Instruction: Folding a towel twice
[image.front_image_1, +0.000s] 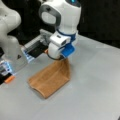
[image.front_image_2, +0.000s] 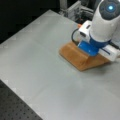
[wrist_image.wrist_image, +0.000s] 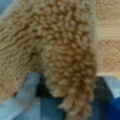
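The towel (image.front_image_1: 51, 78) is spread on the table (image.front_image_1: 95, 87), one end lifted under the gripper (image.front_image_1: 58, 56) near the table's far edge; in a front view (image.front_image_2: 77, 57) it is seen toward the right.

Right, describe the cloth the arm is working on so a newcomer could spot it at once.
On the wide grey metal table, look directly under the white robot arm's gripper. There lies the orange-brown terry towel, one end lifted up to the gripper and the rest sloping down onto the table. It is the only cloth and the only brown thing there; the wrist view fills with its looped pile.
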